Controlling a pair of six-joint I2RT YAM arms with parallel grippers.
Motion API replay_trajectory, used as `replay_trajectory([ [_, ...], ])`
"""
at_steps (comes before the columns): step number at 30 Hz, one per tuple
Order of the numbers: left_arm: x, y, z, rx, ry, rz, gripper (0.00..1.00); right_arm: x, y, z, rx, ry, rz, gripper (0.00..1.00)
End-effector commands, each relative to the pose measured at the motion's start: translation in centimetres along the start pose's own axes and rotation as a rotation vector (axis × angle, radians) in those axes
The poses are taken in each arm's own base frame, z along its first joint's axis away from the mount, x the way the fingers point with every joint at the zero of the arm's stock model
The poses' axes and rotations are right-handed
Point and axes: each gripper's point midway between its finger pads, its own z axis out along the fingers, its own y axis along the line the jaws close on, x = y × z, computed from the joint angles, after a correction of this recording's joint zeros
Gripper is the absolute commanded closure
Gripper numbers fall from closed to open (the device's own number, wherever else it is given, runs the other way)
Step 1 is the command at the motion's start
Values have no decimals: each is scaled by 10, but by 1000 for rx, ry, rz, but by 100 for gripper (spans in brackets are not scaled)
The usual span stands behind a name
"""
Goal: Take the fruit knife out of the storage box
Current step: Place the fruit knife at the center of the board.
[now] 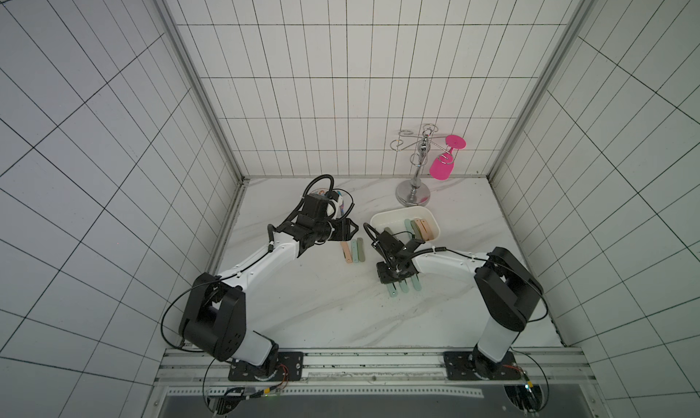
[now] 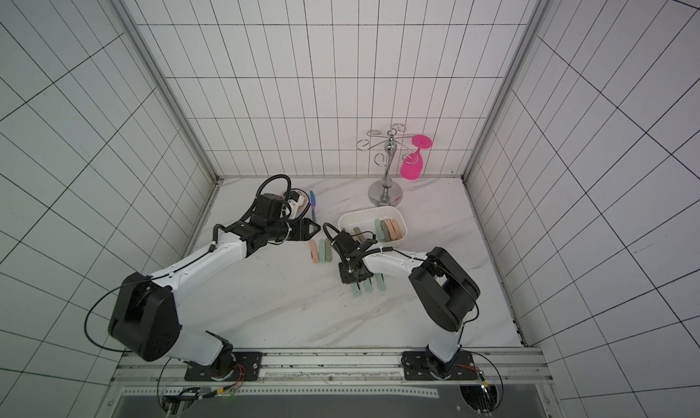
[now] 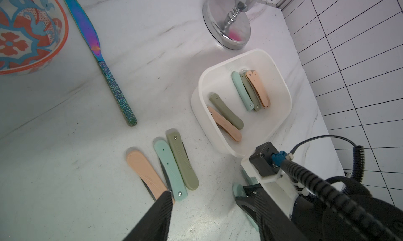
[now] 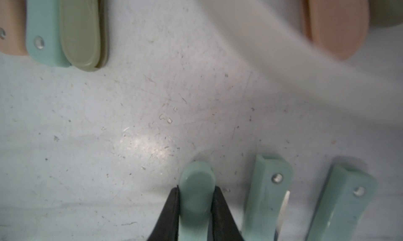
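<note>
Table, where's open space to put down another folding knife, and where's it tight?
The widest bare marble lies between the mint knives under the right gripper and the front rail. A smaller patch sits between the storage box and the right wall. It is crowded between the box and the three-knife row.

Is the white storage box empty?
No, six folded fruit knives lie inside the storage box: three peach, two olive, one mint.
</note>
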Motion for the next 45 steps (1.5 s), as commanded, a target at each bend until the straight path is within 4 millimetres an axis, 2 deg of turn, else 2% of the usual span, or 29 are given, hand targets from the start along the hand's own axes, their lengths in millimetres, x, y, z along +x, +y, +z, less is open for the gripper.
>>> replay_trajectory([
  [1, -2, 0, 0, 0, -3, 13, 36, 10, -5, 4, 24, 18, 13, 78],
  [7, -2, -1, -1, 2, -4, 13, 36, 10, -2, 3, 10, 20, 5, 61],
  [14, -2, -2, -4, 3, -9, 17, 36, 2, 5, -9, -6, -5, -21, 60],
  [20, -8, -2, -10, -2, -32, 27, 36, -15, 8, -50, -16, -58, -50, 58],
  [23, -13, -2, -16, -10, -53, 32, 35, -23, 4, -72, 4, -97, -68, 52],
  [25, -16, -2, -19, -15, -69, 38, 34, -31, 0, -86, 20, -128, -77, 45],
  [26, -18, -2, -21, -17, -78, 42, 33, -31, -6, -91, 38, -119, -83, 41],
  [29, -24, -1, -26, -26, -104, 50, 32, -44, -19, -99, 49, -123, -76, 35],
  [35, -33, 1, -27, -37, -127, 51, 30, -84, -54, -93, 58, -120, -31, 25],
  [40, -41, -2, -26, -27, -154, 31, 29, -119, -81, -79, 89, -119, -8, 35],
  [42, -43, -1, -26, -32, -162, 29, 29, -131, -92, -67, 98, -113, 4, 39],
  [45, -43, 0, -23, -30, -160, 22, 29, -145, -96, -49, 79, -106, 9, 41],
])
